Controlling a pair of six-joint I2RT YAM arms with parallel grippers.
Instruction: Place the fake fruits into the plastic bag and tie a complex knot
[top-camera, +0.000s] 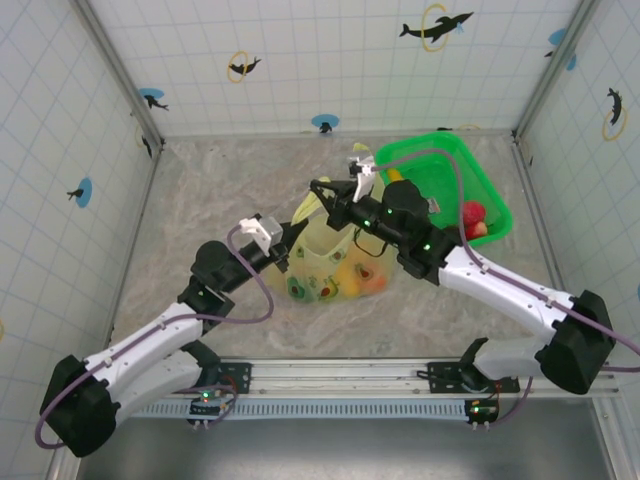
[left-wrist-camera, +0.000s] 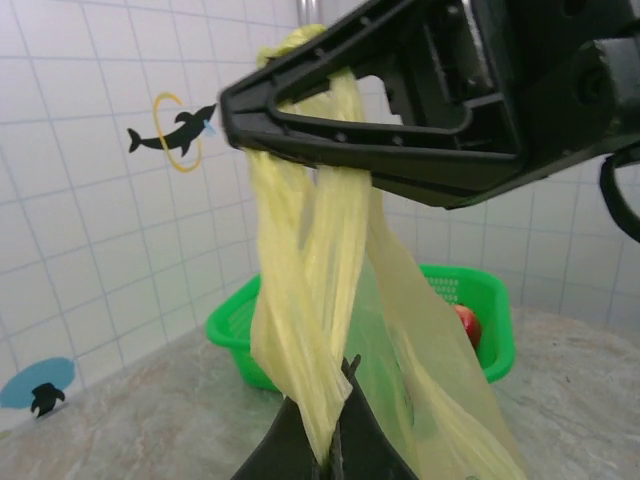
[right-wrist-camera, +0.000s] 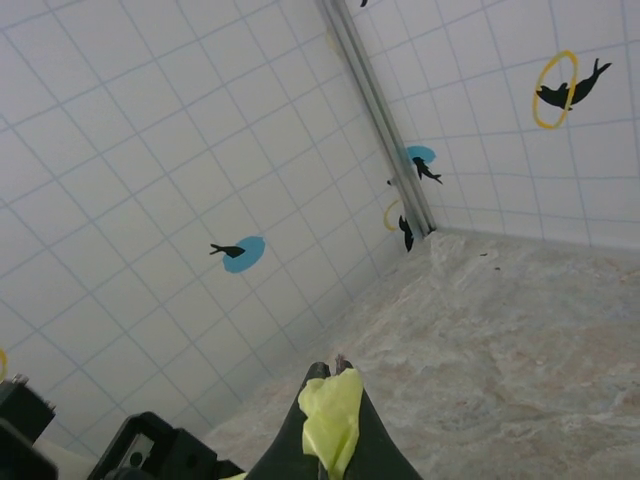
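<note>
While the handle strips (left-wrist-camera: 310, 280) are stretched taut, the left pincer (left-wrist-camera: 337, 430), at the bottom of its wrist view, is clamped shut on one and the right pincer (right-wrist-camera: 330, 390) is closed on the top of the same one, so the knot looks not yet begun. Beyond, mid-frame from above, the plastic bag (top-camera: 325, 262) rests on the surface (top-camera: 200, 190) with several fake fruits (top-camera: 360, 278) inside, while a red fruit (top-camera: 474, 214) lies in the green tray (top-camera: 500, 195) upper right. Printed marks on the bag are too small to read

plastic bag (top-camera: 322, 250) pale translucent yellow, orange/yellow fruits (top-camera: 358, 276) showing through. tray (top-camera: 440, 143) at 1 o'clock bright green. walls (top-camera: 300, 60) white tile, black dolphins, blue discs, yellow rings.
</note>
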